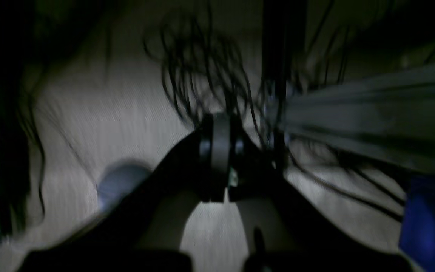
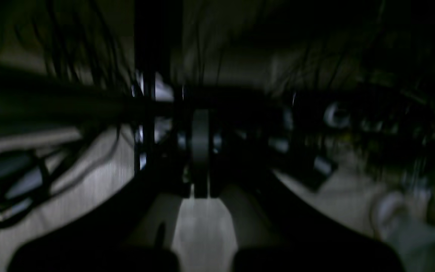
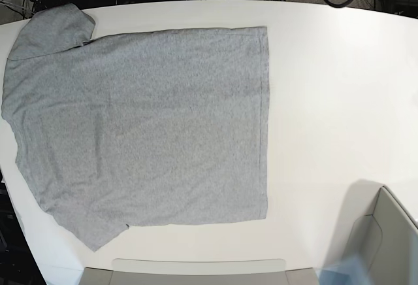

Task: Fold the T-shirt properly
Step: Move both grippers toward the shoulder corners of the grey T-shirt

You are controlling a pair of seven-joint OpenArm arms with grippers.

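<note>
White table (image 3: 326, 89), T-shirt (image 3: 144, 128) flat, pincers elsewhere.

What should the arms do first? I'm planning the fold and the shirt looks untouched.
Probably bring one arm down to a sleeve: the heather-grey short-sleeved cotton T-shirt lies flat and unfolded on the white table, neither arm is over it in the base view, and both the left gripper and right gripper are shut, holding nothing.

Matt heathered cloth T-shirt (image 3: 150, 121), smooth table (image 3: 326, 89)
</note>
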